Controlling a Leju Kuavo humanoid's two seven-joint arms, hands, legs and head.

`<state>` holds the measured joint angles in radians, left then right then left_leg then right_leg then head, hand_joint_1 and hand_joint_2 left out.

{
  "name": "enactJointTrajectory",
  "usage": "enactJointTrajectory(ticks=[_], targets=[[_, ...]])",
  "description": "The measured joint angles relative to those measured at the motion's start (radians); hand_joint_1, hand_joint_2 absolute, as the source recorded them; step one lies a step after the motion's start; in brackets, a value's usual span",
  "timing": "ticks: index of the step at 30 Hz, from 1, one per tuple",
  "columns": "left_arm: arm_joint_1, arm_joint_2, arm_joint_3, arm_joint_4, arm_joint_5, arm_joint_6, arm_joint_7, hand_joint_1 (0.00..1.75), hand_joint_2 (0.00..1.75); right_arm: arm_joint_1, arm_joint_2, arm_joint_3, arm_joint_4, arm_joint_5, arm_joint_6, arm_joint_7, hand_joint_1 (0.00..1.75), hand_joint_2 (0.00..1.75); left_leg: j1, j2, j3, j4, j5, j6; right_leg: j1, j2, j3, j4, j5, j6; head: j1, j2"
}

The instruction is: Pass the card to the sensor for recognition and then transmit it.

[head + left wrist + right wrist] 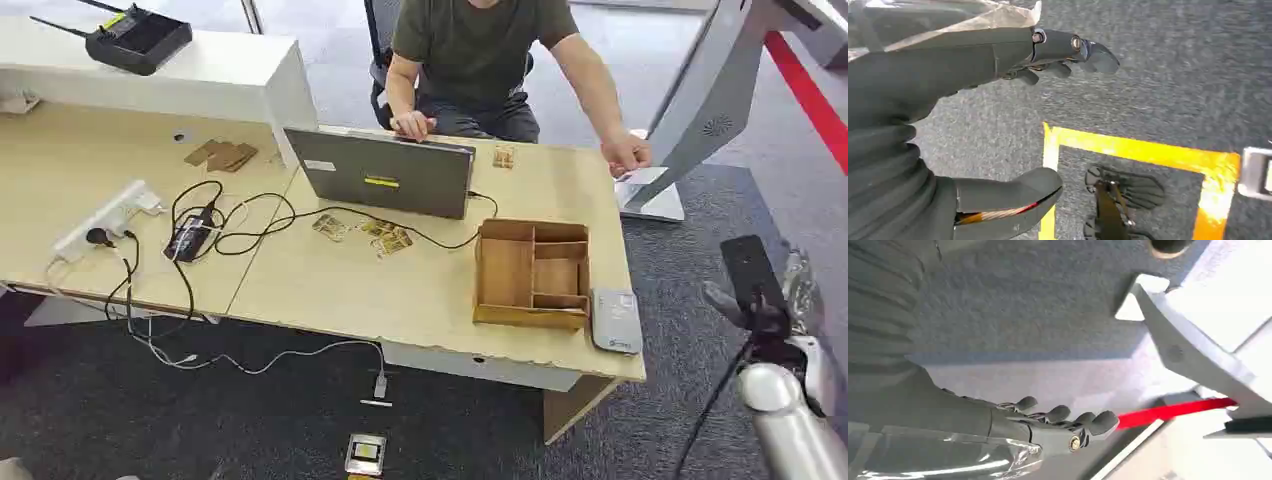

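Both hands empty: left hand [998, 125] spread, right hand [1048, 422] apparently spread, thumb hidden.

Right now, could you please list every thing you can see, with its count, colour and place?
desk: one, light wood, centre
laptop: one, grey, open, before the person
wooden tray: one, brown, compartments, desk's right part
grey device: one, desk's right front corner
cards: several, yellowish, before the laptop
power strip: one, white, desk's left
router: one, black, white shelf
person: one, dark green shirt, seated behind desk
left hand: over grey carpet
right hand: right of desk
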<state>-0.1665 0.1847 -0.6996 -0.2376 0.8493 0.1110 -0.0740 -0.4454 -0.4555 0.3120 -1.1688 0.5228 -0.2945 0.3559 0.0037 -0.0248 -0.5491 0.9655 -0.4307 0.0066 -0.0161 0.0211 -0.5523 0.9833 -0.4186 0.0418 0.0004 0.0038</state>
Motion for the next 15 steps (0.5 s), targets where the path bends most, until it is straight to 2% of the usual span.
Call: enactJointTrajectory(ticks=[5,7,10,15], targets=[[-0.033,-0.006,0.000,-0.008,-0.027,-0.021,0.022,0.00,1.75,-0.056,0.002,0.087,-0.054,0.336,0.058,0.126,0.00,1.75,0.000,0.001,0.000,0.000,0.000,0.000,0.000,0.000,0.000,0.000,0.000,0.000,0.000,0.000],[-0.043,-0.009,0.000,-0.011,-0.035,-0.035,0.038,0.00,1.75,-0.069,0.006,0.119,-0.059,0.454,0.078,0.142,0.00,1.75,0.000,0.000,-0.001,0.000,0.000,0.000,0.000,0.000,0.000,-0.001,0.000,0.000,0.000,0.000],[-0.050,-0.013,0.000,-0.014,-0.047,-0.047,0.056,0.00,1.75,-0.079,0.016,0.145,-0.055,0.537,0.067,0.142,0.00,1.75,0.000,0.000,-0.001,0.000,-0.001,0.001,0.000,0.000,0.000,-0.001,0.000,0.000,0.000,0.000],[-0.055,-0.016,0.000,-0.015,-0.062,-0.053,0.069,0.00,1.75,-0.092,0.029,0.169,-0.027,0.590,0.010,0.139,0.00,1.75,0.000,0.000,-0.002,0.000,-0.001,0.001,0.000,0.000,-0.001,-0.001,0.000,0.001,0.000,0.000]])
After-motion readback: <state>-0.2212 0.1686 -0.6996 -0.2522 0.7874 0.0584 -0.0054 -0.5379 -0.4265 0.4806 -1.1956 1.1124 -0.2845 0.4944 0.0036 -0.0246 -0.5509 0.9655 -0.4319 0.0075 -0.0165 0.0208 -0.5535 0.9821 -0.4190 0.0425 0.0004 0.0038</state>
